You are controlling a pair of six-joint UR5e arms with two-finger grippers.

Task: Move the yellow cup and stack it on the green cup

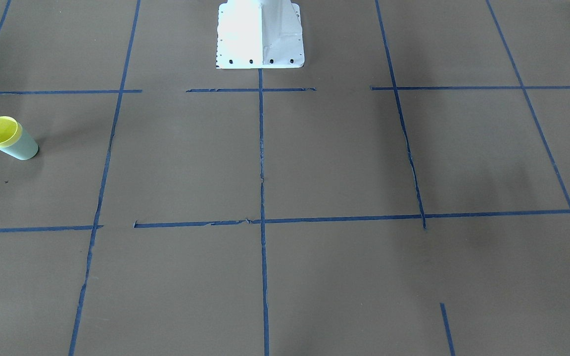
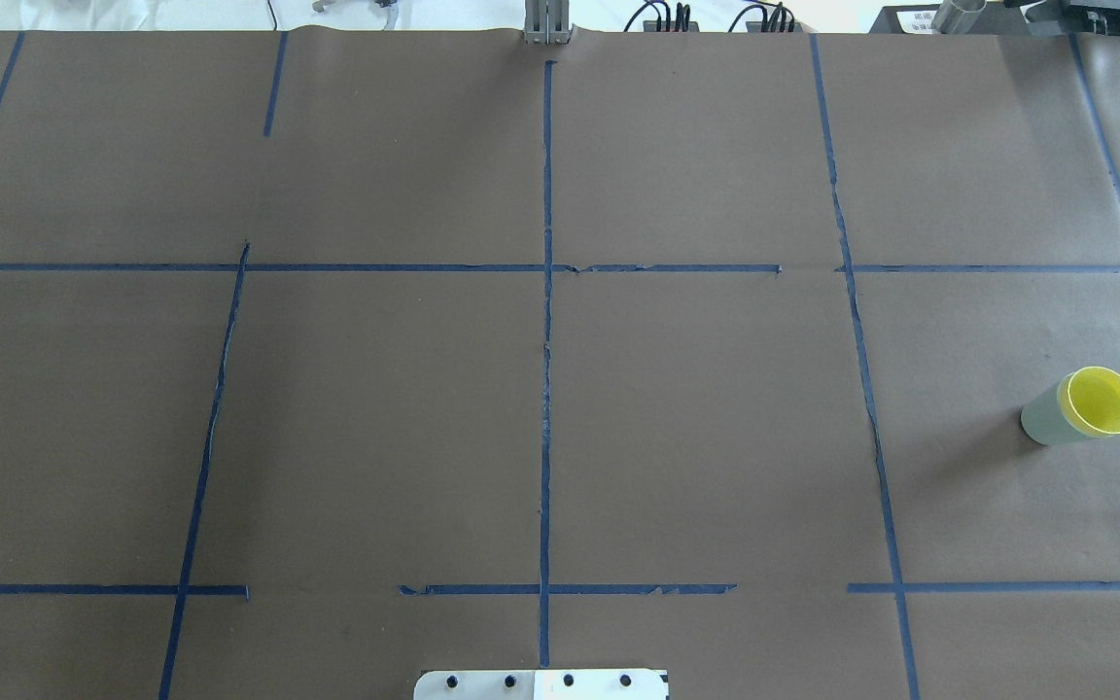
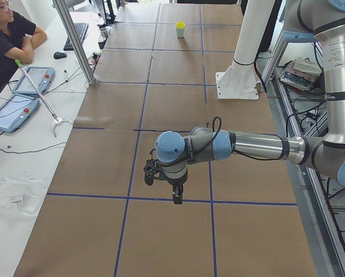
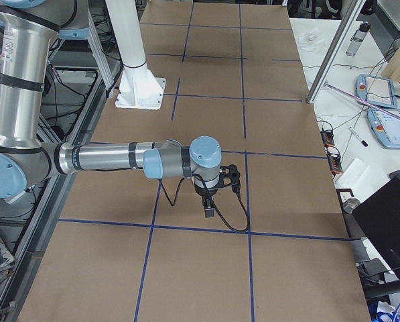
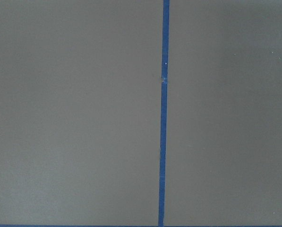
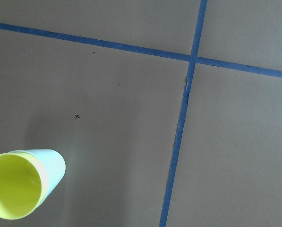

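The yellow cup sits nested inside the green cup, upright on the brown table at the robot's right end. Only the yellow rim and inside show above the green wall. The pair also shows in the overhead view, yellow in green, far off in the exterior left view, and at the lower left of the right wrist view. The left gripper and the right gripper show only in the side views, pointing down above the table. I cannot tell whether they are open or shut.
The white robot base stands at the table's middle edge. Blue tape lines cross the brown paper. A seated operator, tablets and a metal post are beside the table.
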